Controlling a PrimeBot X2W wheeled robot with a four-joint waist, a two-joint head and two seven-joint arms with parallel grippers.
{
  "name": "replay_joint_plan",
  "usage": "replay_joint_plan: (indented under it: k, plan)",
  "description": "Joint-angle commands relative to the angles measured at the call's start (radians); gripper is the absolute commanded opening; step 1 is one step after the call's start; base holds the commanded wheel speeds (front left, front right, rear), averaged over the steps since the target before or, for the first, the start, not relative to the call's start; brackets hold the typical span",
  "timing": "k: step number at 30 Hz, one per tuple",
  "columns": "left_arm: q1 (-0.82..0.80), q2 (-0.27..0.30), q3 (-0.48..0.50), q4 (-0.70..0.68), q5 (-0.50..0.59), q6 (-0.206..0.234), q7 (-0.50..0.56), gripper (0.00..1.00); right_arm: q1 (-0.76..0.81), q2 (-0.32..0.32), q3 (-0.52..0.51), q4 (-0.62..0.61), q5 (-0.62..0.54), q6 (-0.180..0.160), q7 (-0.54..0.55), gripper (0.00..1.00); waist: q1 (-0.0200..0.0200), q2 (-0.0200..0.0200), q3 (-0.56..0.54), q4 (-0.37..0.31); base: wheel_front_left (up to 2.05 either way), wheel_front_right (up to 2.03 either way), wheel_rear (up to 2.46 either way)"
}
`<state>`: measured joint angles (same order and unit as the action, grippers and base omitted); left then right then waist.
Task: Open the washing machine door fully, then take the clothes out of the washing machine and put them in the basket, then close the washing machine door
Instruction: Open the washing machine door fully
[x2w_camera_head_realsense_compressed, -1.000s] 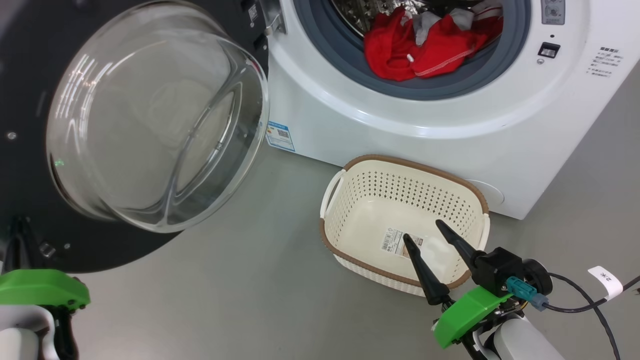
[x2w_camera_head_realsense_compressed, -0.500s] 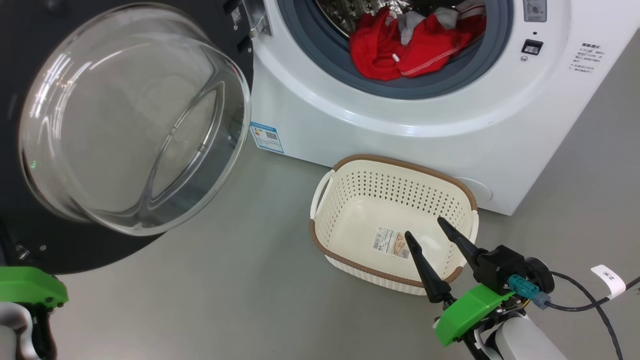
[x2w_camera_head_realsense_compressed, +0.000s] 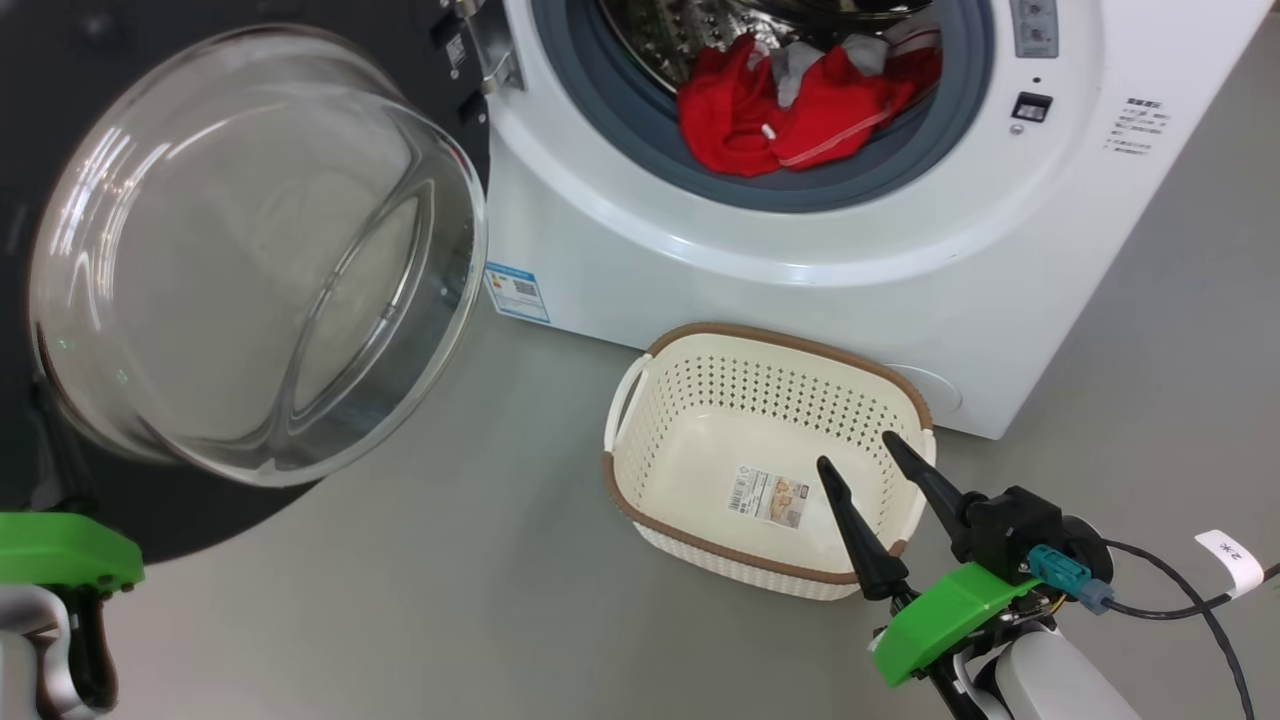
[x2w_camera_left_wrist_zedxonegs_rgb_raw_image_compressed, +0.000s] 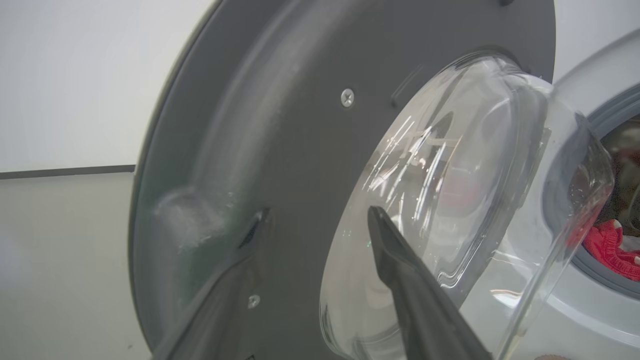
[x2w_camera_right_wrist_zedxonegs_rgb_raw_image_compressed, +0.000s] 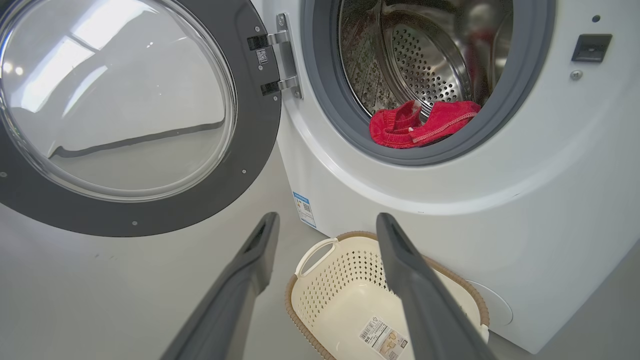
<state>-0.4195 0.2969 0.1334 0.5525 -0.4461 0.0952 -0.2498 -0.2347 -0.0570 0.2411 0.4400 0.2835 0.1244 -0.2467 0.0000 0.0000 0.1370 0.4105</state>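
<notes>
With the washing machine door (x2w_camera_head_realsense_compressed: 250, 260) wide open, the clothes (x2w_camera_head_realsense_compressed: 790, 110) still lie in the drum and the basket (x2w_camera_head_realsense_compressed: 760, 390) sits empty under my open right hand (x2w_camera_head_realsense_compressed: 855, 448), while my left hand (x2w_camera_left_wrist_zedxonegs_rgb_raw_image_compressed: 315, 220), fingers apart beside the door, seemingly grips nothing.

Clothes (x2w_camera_head_realsense_compressed: 730, 120) were red w/ white stitching; basket (x2w_camera_head_realsense_compressed: 720, 568) cream, perforated, brown rim; my right gripper (x2w_camera_head_realsense_compressed: 855, 450) dark, green-based.

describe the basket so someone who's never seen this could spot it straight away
Find the big white washing machine with its round door swung open. On the grey floor right in front of it sits the basket. It is the cream perforated tub with a brown rim, empty but for a paper sticker on its bottom.
</notes>
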Motion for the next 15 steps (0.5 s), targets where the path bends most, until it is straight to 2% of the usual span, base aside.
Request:
replay_joint_plan:
  k: [1, 11, 15]
  plan:
    - [0.007, 0.048, 0.042, -0.042, 0.013, 0.002, -0.012, 1.0, -0.019, 0.007, 0.019, -0.023, 0.007, 0.006, -0.011, 1.0, 0.0, 0.0, -0.005, -0.009, 0.0, 0.0, 0.0]
    - [0.141, 0.007, 0.067, -0.353, 0.076, 0.036, -0.012, 1.0, -0.029, 0.007, 0.013, -0.039, 0.046, 0.006, -0.015, 1.0, 0.0, 0.0, -0.027, -0.089, 0.0, 0.0, 0.0]
    - [0.178, -0.021, 0.041, -0.467, 0.07, 0.004, -0.012, 1.0, -0.023, 0.007, -0.004, -0.051, 0.053, 0.006, -0.015, 1.0, 0.0, 0.0, -0.035, -0.123, 0.0, 0.0, 0.0]
